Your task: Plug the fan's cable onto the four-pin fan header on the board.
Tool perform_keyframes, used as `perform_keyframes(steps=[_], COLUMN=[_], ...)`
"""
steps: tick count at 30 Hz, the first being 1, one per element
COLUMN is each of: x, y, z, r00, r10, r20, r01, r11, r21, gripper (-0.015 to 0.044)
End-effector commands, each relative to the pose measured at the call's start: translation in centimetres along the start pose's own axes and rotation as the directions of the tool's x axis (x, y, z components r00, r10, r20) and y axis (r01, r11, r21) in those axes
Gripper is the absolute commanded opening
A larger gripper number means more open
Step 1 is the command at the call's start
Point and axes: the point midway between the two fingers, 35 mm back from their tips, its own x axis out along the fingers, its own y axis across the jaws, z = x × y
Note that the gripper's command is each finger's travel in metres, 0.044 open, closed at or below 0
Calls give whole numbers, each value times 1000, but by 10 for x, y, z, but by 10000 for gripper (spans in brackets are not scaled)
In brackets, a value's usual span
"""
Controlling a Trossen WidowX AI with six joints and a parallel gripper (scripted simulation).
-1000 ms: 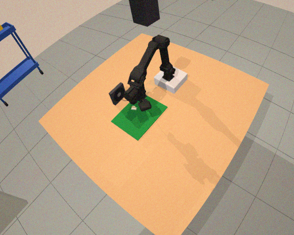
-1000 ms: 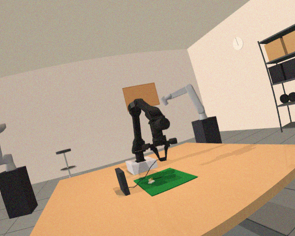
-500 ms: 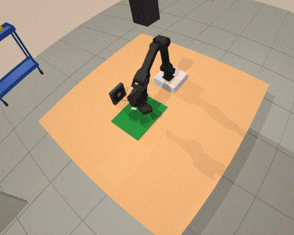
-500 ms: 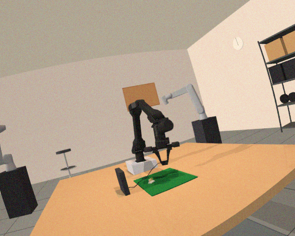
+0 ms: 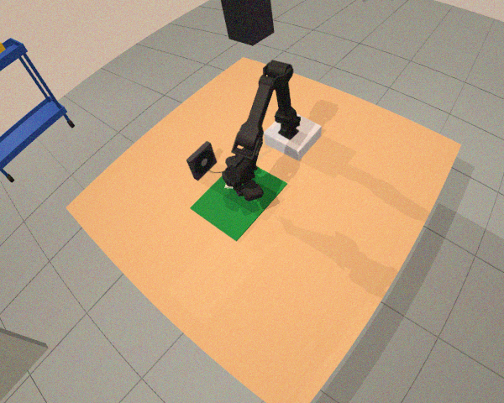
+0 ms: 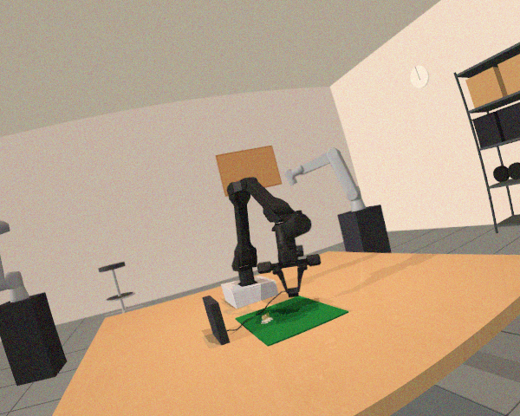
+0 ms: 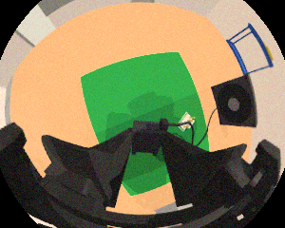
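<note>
The green board (image 5: 234,221) (image 6: 305,318) (image 7: 133,85) lies flat on the table. The small whitish four-pin header (image 5: 228,186) (image 6: 266,318) (image 7: 186,122) stands on it near the fan side. My gripper (image 6: 292,292) (image 7: 146,135) is shut on the fan cable's dark plug and holds it above the board, to the left of the header in the wrist view. The thin black cable (image 5: 217,172) (image 6: 267,305) (image 7: 207,129) runs from the plug to the fan. The black fan (image 5: 202,160) (image 6: 216,320) (image 7: 234,104) stands upright beside the board. The plug's pin side is hidden; the top view hides the fingertips.
The white arm base (image 5: 301,147) (image 6: 242,295) stands on the orange table (image 5: 200,281) (image 6: 161,367) behind the board. The cable passes over the board's fan-side edge, near the header. A blue cart (image 5: 24,130) stands off the table.
</note>
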Motion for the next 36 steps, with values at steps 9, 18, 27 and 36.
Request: perform_keyframes(steps=[9, 18, 27, 36], x=[7, 12, 16, 18], y=[6, 10, 14, 17], z=[3, 3, 3, 2], r00=[993, 981, 963, 939], r10=[-14, -21, -26, -29], r20=[114, 192, 268, 342], r01=[17, 29, 41, 50], r11=[999, 999, 998, 997], r21=[-28, -41, -49, -53], gripper=[0, 0, 0, 0])
